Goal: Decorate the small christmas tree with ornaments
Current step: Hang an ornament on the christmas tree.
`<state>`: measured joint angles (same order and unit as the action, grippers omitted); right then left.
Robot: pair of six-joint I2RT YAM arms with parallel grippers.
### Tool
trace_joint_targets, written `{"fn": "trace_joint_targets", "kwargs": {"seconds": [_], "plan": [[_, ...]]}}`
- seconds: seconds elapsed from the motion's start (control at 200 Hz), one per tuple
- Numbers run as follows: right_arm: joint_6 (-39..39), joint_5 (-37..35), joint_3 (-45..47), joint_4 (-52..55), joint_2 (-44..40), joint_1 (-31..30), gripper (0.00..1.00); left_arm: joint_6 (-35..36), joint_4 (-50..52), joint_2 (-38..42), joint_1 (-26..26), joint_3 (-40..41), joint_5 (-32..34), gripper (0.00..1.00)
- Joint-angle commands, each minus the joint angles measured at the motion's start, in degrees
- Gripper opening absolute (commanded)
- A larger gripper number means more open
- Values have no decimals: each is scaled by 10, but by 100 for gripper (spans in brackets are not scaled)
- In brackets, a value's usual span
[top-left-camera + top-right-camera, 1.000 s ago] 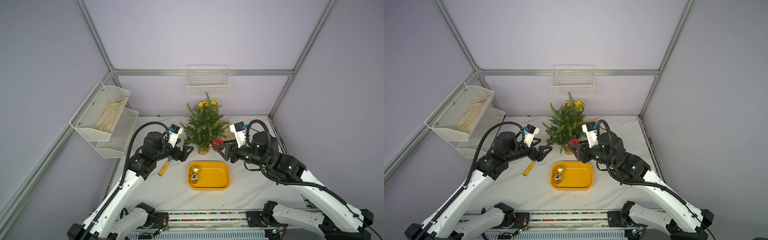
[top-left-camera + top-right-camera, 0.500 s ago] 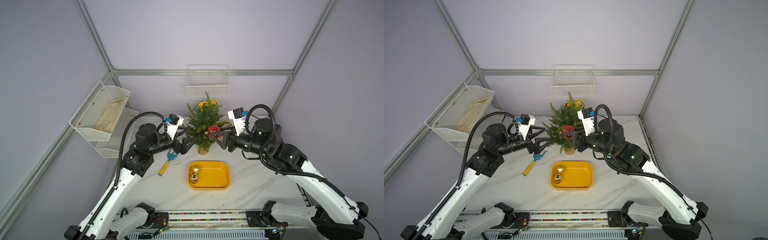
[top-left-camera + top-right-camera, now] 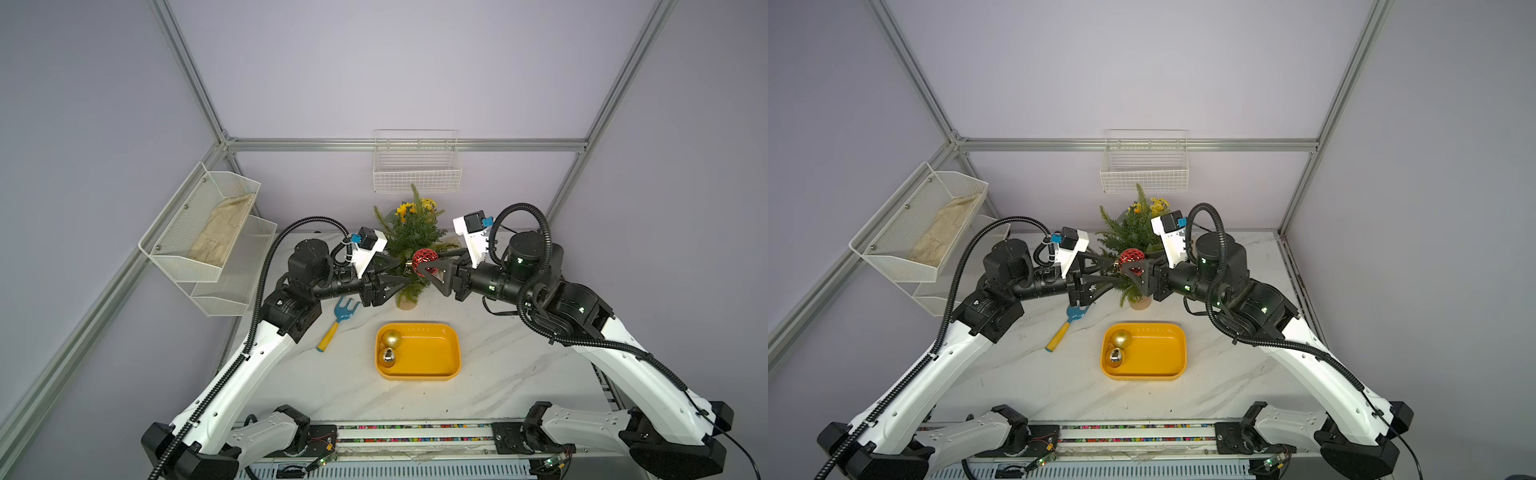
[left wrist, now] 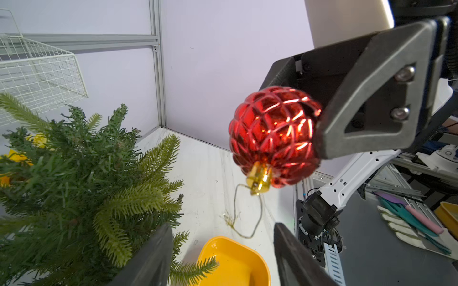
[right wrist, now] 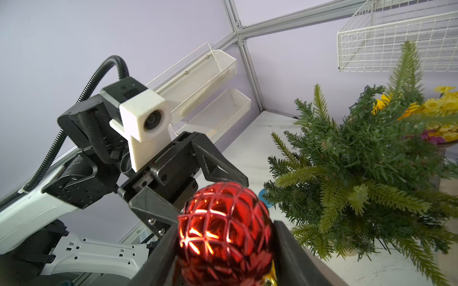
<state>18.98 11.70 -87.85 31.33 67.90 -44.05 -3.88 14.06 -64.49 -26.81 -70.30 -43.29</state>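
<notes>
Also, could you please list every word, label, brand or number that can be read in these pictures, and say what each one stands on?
No text here is legible.
White print on the left arm's black joint: too small to read.
Raised marks on the far wall of the yellow tray: too small to read.
The red ornament carries no writing, only a lattice pattern.

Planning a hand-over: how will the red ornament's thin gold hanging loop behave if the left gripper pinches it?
The loop looks like fine wire, bent and kinked, so probably floppy and easily deformed. It hangs free from the gold cap, so it may swing away. The red ornament looks glossy and round, likely slippery.
</notes>
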Motion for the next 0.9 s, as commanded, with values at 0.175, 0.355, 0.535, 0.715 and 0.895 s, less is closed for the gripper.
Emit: {"fn": "trace_joint_targets", "kwargs": {"seconds": [0.175, 0.355, 0.535, 0.715, 0.895], "plan": [[0, -17, -15, 2, 1, 7, 39, 34, -22, 15, -5, -60, 19, 59], [0, -17, -12, 4, 1, 10, 39, 43, -19, 23, -5, -56, 53, 39], [1, -15, -10, 3, 3, 11, 38, 44, -19, 22, -5, -61, 42, 23], [2, -14, -8, 2, 3, 13, 38, 44, -16, 14, -5, -65, 37, 17], [3, -19, -5, 2, 4, 13, 38, 46, -17, 8, -5, -69, 36, 6]]}}
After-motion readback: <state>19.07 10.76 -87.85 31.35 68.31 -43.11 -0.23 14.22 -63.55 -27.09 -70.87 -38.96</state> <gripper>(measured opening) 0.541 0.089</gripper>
